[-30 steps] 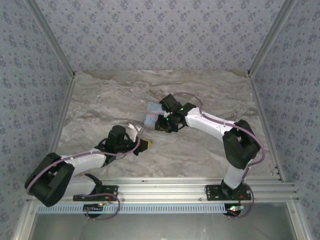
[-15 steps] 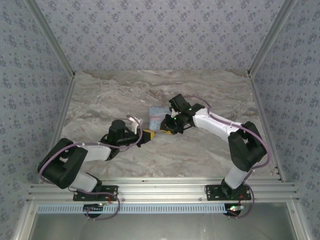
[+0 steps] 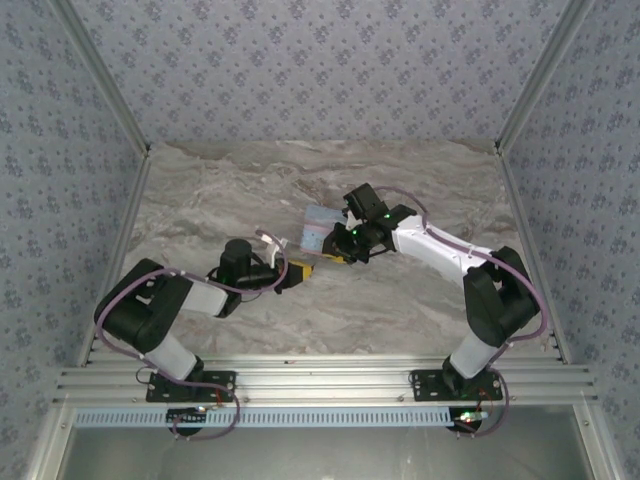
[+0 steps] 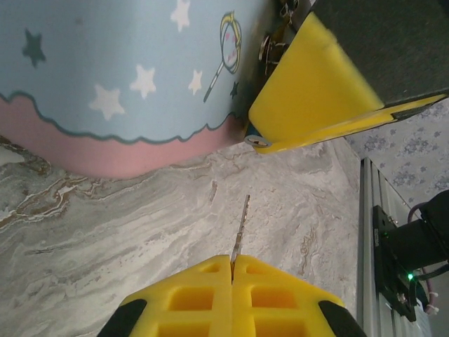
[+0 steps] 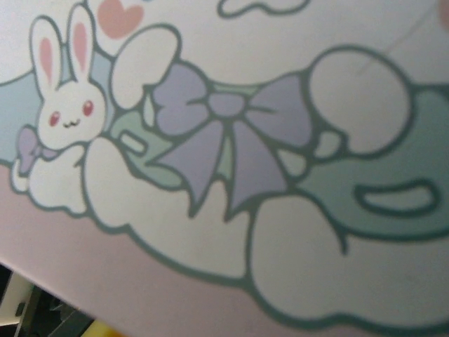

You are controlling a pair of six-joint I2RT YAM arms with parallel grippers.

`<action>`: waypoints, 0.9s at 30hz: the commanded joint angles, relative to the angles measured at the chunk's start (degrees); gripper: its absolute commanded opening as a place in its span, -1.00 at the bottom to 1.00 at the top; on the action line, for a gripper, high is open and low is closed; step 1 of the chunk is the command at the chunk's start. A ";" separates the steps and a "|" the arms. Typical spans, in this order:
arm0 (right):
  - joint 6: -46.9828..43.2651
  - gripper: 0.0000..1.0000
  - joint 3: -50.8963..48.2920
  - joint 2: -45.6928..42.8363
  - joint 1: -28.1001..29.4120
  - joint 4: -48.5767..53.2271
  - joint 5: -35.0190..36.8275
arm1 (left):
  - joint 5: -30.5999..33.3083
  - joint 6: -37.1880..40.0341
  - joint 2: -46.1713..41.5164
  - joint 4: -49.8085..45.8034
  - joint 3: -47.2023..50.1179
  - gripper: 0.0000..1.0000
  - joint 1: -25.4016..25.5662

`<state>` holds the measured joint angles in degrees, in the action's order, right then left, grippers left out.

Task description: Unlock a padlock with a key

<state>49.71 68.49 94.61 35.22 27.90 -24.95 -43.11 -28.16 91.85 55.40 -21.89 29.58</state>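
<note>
My left gripper is shut on the key, whose thin blade sticks out past the yellow fingertips above the marble. The blade points at a small teal padlock with a silver round end, a short gap ahead. The padlock peeks out under a yellow finger of my right gripper, which is shut on it against the corner of the light blue tin box. The right wrist view looks straight at the tin's bunny print from very close.
The marble table stretches around both arms. An aluminium rail and a black arm base lie at the right of the left wrist view. Patterned walls enclose the back and sides.
My left gripper has moved right and forward with the key, up to the tin. The right gripper and the tin have shifted a little to the right.
</note>
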 commanded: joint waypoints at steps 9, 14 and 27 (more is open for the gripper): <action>1.08 -1.00 -1.57 -1.53 -0.15 -2.75 -0.98 | -2.15 -0.58 1.96 5.24 -2.80 -1.00 -0.04; 1.59 -1.00 -1.66 -1.53 -0.07 -2.79 -0.89 | -2.15 -0.49 2.93 5.64 -3.24 -1.00 0.56; 2.86 -1.00 -1.25 -0.92 -0.07 -2.28 -0.89 | 0.29 2.23 4.13 3.00 -5.06 -1.00 2.64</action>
<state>51.92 66.63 94.61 35.11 26.57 -24.84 -43.03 -27.97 95.07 58.08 -24.97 31.14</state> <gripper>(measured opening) 0.214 0.054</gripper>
